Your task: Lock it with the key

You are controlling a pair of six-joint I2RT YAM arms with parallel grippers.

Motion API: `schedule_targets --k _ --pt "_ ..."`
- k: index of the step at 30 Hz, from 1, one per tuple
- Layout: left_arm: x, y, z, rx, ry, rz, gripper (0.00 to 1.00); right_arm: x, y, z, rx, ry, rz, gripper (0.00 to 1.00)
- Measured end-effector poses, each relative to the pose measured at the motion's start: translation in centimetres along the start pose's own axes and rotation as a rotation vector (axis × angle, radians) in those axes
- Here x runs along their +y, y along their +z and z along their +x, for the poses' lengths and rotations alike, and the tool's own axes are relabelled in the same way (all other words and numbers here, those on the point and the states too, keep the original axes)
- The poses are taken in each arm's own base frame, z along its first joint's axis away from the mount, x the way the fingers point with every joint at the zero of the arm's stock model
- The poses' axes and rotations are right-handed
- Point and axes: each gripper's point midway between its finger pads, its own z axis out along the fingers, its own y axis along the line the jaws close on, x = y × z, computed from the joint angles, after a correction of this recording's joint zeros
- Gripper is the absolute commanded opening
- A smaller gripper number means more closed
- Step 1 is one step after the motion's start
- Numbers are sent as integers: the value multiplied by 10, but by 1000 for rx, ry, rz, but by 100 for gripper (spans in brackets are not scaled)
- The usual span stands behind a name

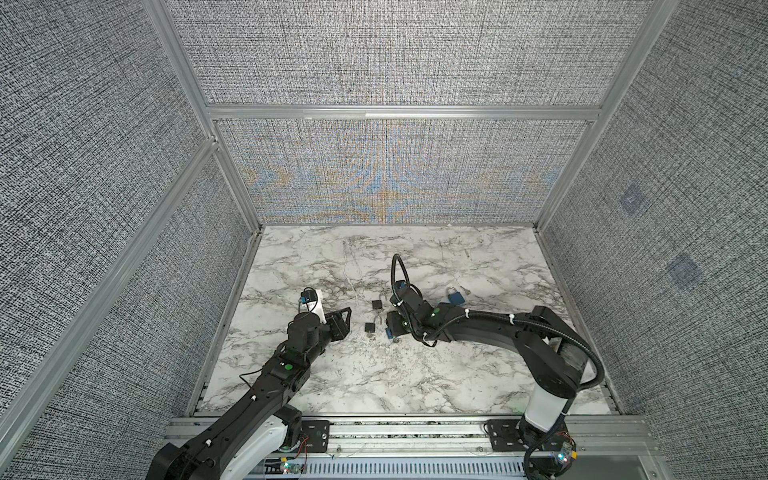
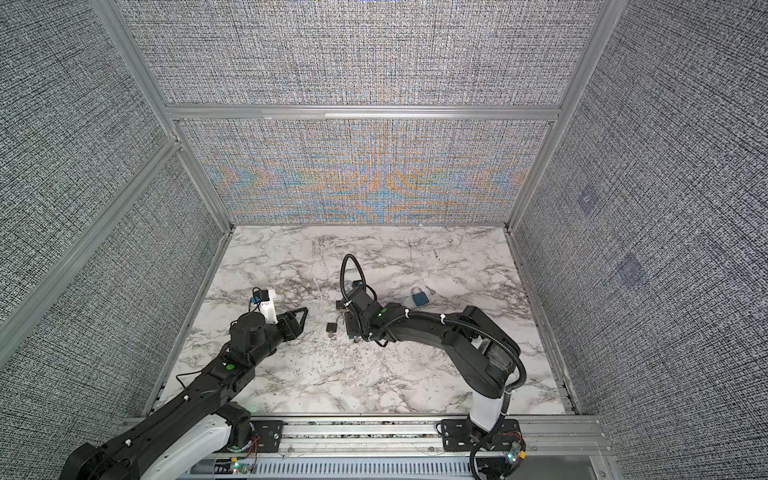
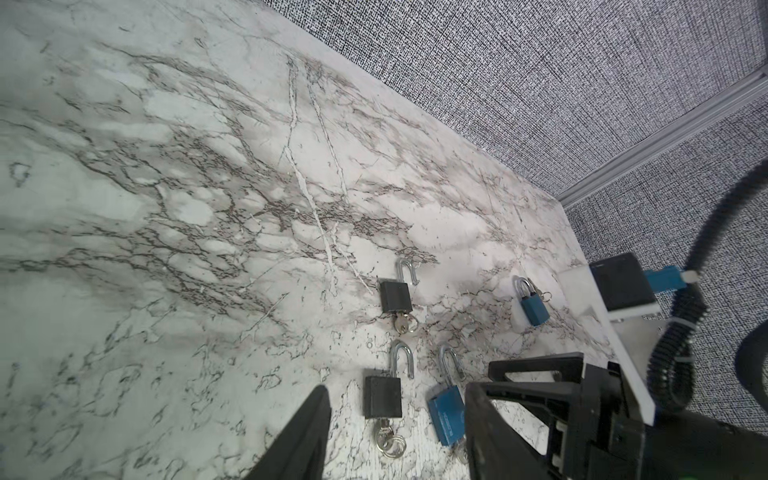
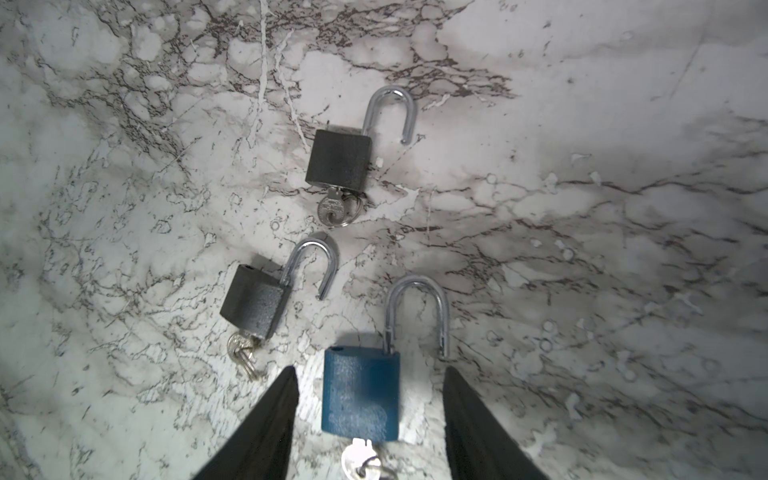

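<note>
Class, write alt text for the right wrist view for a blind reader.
A blue padlock, shackle open and a key in its base, lies on a marble table between the jaws of the open right gripper. Two open black padlocks lie beyond it.

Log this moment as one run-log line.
right claw: open, straddling open blue padlock, key inserted | left claw: open, empty | black padlocks: both open

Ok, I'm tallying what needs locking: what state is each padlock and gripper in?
far black padlock: shackle open, key in.
near black padlock: shackle open, key in.
near blue padlock: shackle open, key in.
far blue padlock: shackle shut.
left gripper: open, empty.
right gripper: open, astride near blue padlock, not gripping.
</note>
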Motion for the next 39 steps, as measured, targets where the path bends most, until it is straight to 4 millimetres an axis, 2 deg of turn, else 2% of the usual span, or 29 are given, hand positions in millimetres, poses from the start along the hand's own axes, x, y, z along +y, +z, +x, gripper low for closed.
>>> schedule_targets --k 4,16,32,39 --pt "3 2 3 14 -3 -6 54 5 9 5 20 -10 4 57" --pt "6 4 7 36 -9 -4 54 0 27 22 83 -21 47 56" --pt "5 5 5 34 -26 8 54 5 29 24 87 -45 57 44" --pt "5 4 5 31 -31 14 54 6 29 26 97 -52 68 45"
